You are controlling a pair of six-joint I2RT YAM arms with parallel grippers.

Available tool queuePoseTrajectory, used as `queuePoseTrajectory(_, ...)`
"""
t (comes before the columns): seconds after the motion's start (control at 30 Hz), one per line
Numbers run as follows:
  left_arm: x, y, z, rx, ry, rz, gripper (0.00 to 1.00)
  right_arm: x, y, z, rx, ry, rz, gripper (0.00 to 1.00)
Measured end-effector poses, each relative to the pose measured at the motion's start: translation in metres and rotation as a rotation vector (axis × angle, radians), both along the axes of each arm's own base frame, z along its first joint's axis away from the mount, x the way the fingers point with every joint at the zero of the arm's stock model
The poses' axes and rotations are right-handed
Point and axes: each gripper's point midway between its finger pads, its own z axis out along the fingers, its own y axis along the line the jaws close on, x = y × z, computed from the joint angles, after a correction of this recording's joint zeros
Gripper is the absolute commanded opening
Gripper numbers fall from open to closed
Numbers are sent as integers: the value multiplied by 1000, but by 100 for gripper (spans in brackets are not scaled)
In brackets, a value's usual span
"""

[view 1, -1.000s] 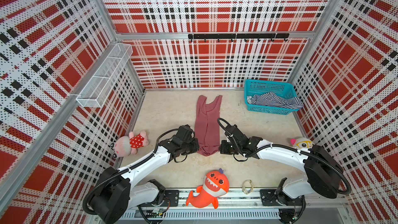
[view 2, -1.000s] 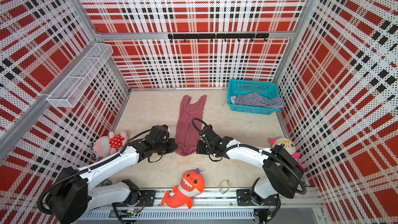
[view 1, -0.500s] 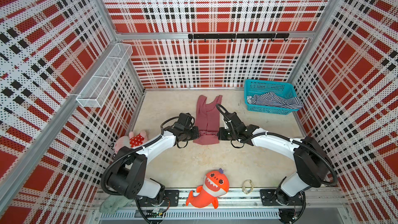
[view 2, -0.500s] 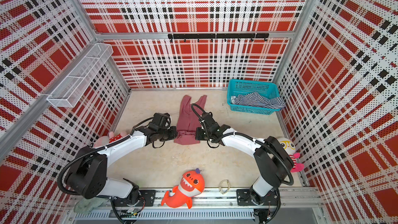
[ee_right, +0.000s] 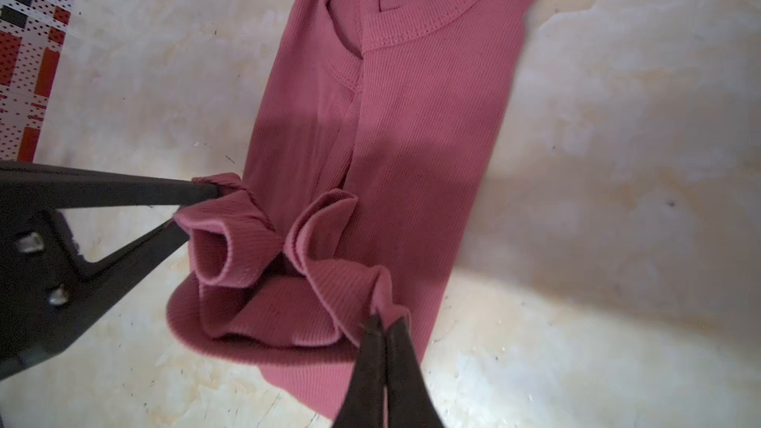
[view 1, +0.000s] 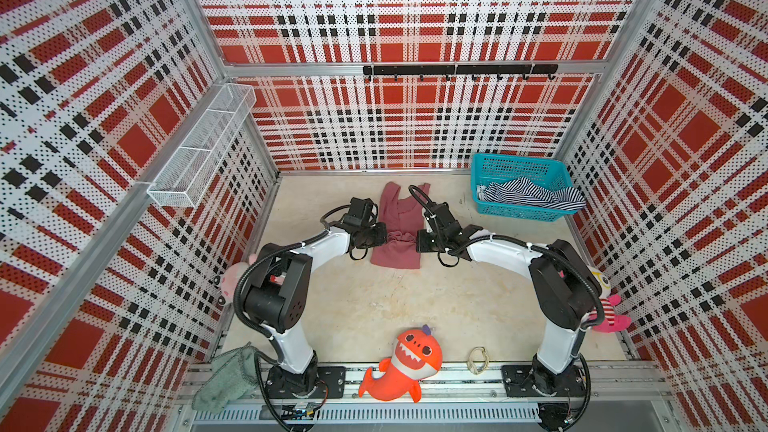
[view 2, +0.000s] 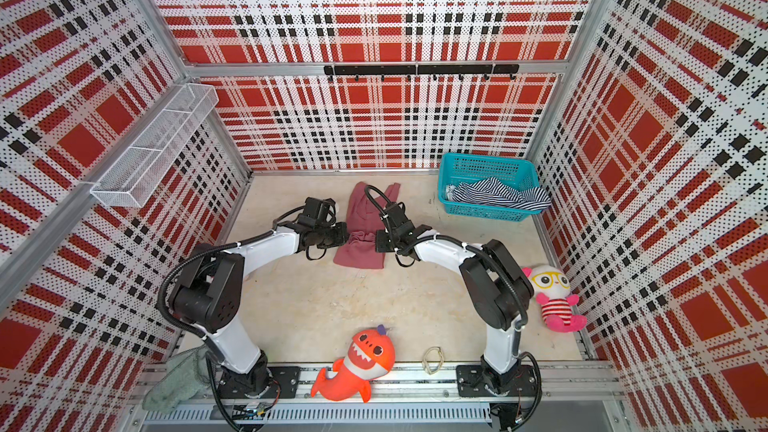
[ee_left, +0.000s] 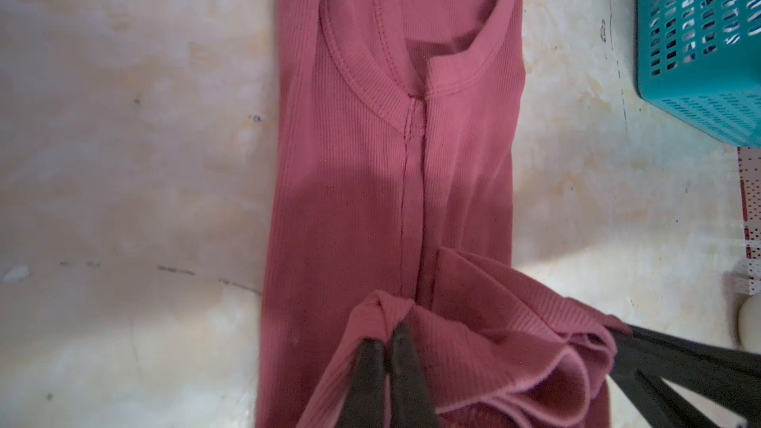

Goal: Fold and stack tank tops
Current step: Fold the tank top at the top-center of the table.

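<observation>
The left gripper (ee_left: 386,333) is closed tight on one hem corner of the maroon tank top (view 1: 398,211), and the right gripper (ee_right: 381,323) is closed tight on the other corner. Between them the hem sags in loose folds over the body of the cloth, which lies long and narrow on the table (view 1: 374,305) just beside the teal basket (view 1: 517,213). The striped tank top (view 1: 530,197) sits inside that basket, partly over its rim. The step in hand seems to be folding hem to straps. Next, both arms likely must carry the hem evenly to the strap end, nearer the basket, pulling it straight before release.
</observation>
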Motion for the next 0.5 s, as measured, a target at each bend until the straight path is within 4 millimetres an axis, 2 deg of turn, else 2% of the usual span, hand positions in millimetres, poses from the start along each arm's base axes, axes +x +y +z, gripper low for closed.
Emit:
queuePoseTrajectory(0.03, 6, 0, -1, -1, -6, -2, 35, 6, 0, -1, -1, -6, -5, 12)
queuePoseTrajectory(0.07, 12, 0, -2, -1, -10, -2, 44, 14, -1, -1, -2, -13, -10, 21)
queuePoseTrajectory(0.17, 29, 3, -6, 1, -18, 6, 58, 34, -3, -1, 2, -35, -27, 42)
queuePoseTrajectory(0.27, 44, 11, 0, 2, -42, 28, 63, 52, -10, 4, 2, -60, -45, 47)
queuePoseTrajectory(0.37, 59, 23, 18, 3, -95, 60, 64, 63, -16, 16, 0, -95, -57, 47)
queuePoseTrajectory(0.43, 62, 30, 30, 6, -124, 81, 63, 65, -21, 21, 2, -105, -64, 46)
queuePoseTrajectory(0.5, 56, 34, 37, -6, -150, 95, 63, 57, -23, 23, 24, -102, -63, 43)
